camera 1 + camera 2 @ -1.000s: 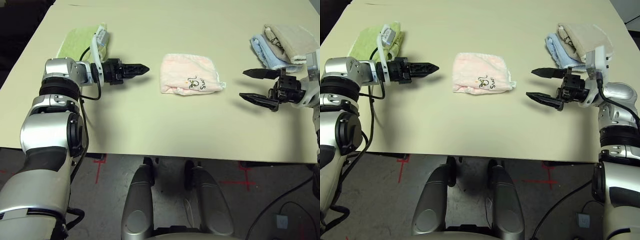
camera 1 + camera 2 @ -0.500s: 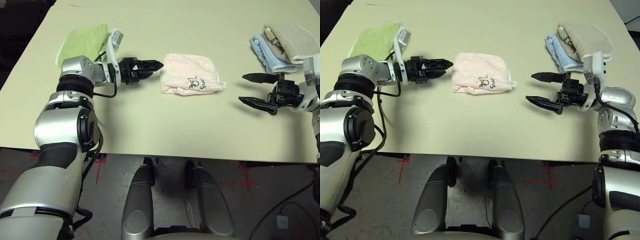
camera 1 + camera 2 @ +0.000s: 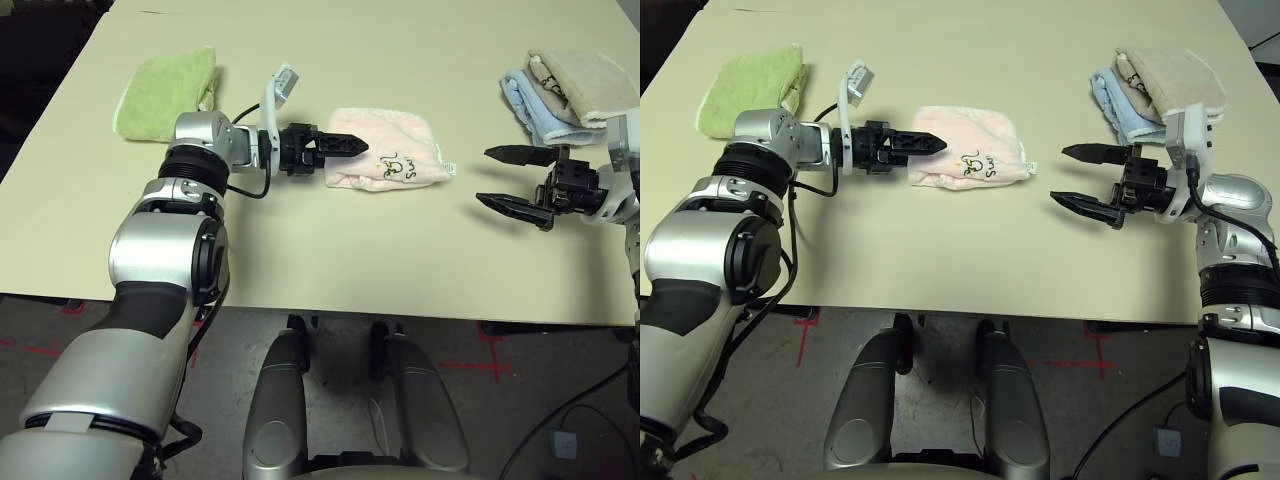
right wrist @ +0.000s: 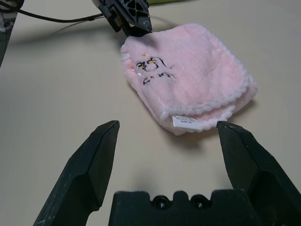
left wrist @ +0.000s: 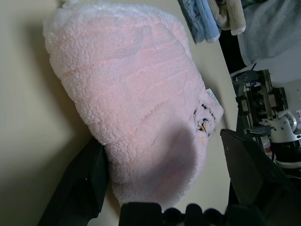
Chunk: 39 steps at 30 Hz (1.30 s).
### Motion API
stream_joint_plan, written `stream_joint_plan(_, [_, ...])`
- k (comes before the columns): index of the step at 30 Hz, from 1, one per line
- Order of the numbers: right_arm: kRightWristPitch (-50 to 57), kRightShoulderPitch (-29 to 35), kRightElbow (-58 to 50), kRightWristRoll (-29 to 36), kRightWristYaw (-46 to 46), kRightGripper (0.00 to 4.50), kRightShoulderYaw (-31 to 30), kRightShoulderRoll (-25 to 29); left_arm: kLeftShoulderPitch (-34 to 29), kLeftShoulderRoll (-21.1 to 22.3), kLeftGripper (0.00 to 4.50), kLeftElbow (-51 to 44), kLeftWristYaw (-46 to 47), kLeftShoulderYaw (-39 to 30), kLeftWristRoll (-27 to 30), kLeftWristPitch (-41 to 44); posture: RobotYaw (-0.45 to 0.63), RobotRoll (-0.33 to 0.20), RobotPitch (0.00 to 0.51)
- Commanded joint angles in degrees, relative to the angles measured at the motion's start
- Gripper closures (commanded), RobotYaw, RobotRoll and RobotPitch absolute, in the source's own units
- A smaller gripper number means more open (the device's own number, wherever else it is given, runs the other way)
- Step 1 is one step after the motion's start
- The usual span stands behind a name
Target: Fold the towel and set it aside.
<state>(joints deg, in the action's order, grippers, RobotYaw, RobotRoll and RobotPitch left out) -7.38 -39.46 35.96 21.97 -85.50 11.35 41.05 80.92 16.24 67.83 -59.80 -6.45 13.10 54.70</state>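
The towel [image 3: 392, 150] lies folded into a small pink square at the table's middle, its dark embroidered motif facing up and a white tag [image 4: 184, 122] at its right edge. My left gripper [image 3: 352, 148] reaches in from the left and is open. Its fingers [image 5: 82, 186] stand either side of the towel's [image 5: 136, 94] left end, low over the table. My right gripper [image 3: 1060, 175] hovers open to the right of the towel [image 4: 188, 75], a hand's width away, pointing at it with nothing between its fingers [image 4: 94, 160].
A lime-green folded towel [image 3: 165, 88] lies at the back left behind my left arm. Folded light-blue and beige towels [image 3: 565, 85] are stacked at the back right, just behind my right wrist. The table's front edge [image 3: 330, 310] runs close below both arms.
My left gripper has swept right from beside the green towel to the pink towel's left end. The right gripper has shifted only slightly.
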Motion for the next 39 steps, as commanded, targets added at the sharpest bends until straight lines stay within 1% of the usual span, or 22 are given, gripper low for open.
stream_joint_plan(1, [-0.63, 1.56, -0.03, 0.59, -0.25, 0.00, 0.54, 0.81, -1.10, -1.66, 0.64, 1.98, 2.59, 0.66, -1.08, 0.51, -0.05, 0.000, 0.326])
stream_joint_plan(4, [-0.95, 1.47, 0.59, 0.43, -0.26, 0.00, 0.52, 0.85, -0.78, -1.50, 1.74, 1.98, 2.03, 0.37, -0.55, 1.16, -0.05, 0.000, 0.326])
stream_joint_plan(5, [-1.07, 1.41, 0.79, 0.39, -0.28, 0.00, 0.51, 0.85, -0.66, -1.42, 2.21, 1.99, 1.93, 0.31, -0.45, 1.29, -0.05, 0.000, 0.326])
stream_joint_plan(6, [-1.19, 1.33, 1.01, 0.33, -0.28, 0.00, 0.48, 0.84, -0.56, -1.30, 2.53, 1.97, 1.61, 0.35, -0.43, 1.39, -0.05, 0.000, 0.326])
stream_joint_plan(7, [-1.28, 1.26, 1.17, 0.29, -0.29, 0.00, 0.46, 0.84, -0.49, -1.21, 2.99, 1.94, 1.41, 0.36, -0.42, 1.48, -0.05, 0.000, 0.326])
stream_joint_plan(11, [-1.80, 1.01, 2.01, 0.20, -0.45, 0.00, 0.38, 0.83, -0.28, -1.08, 4.48, 1.89, 1.48, -0.07, -0.12, 1.37, -0.04, 0.000, 0.324])
stream_joint_plan(16, [-2.76, 0.04, 3.77, -0.13, -0.56, 0.00, 0.09, 0.59, 0.55, -0.61, 4.48, 2.23, 4.94, -4.16, 2.18, 0.60, -0.03, 0.000, 0.324])
stream_joint_plan(20, [-3.87, -1.74, 6.09, -0.67, -0.45, 0.00, -0.27, 0.12, 1.96, 1.00, 4.48, 1.56, 6.18, -7.51, 3.96, -0.07, -0.01, 0.000, 0.321])
stream_joint_plan(22, [-4.37, -2.48, 6.62, -1.01, -0.81, 0.00, -0.79, -0.19, 2.32, 2.37, 4.48, 0.65, 4.42, -7.42, 4.14, 0.81, 0.00, 0.000, 0.319])
stream_joint_plan(26, [-4.16, -4.16, 6.30, -1.02, 0.21, 0.00, -1.54, -2.13, 3.23, 6.43, 4.48, -1.66, 1.99, -7.80, 5.17, 1.73, 0.01, 0.000, 0.314])
stream_joint_plan(32, [-1.30, -6.55, 4.47, 0.60, 4.10, 0.00, -1.75, -7.64, 4.97, 12.91, 4.48, -5.42, 0.42, -8.74, 6.36, 0.30, 0.04, 0.000, 0.306])
stream_joint_plan(36, [-0.16, -7.02, 2.99, 0.51, 5.15, 0.00, -2.42, -10.08, 6.51, 16.35, 4.48, -6.71, 0.10, -8.56, 5.94, -4.02, 0.07, 0.000, 0.301])
stream_joint_plan(39, [0.25, -7.18, 2.16, 0.37, 5.97, 0.00, -2.72, -11.32, 7.19, 17.89, 4.48, -6.38, 0.14, -7.94, 5.04, -8.22, 0.07, 0.000, 0.299])
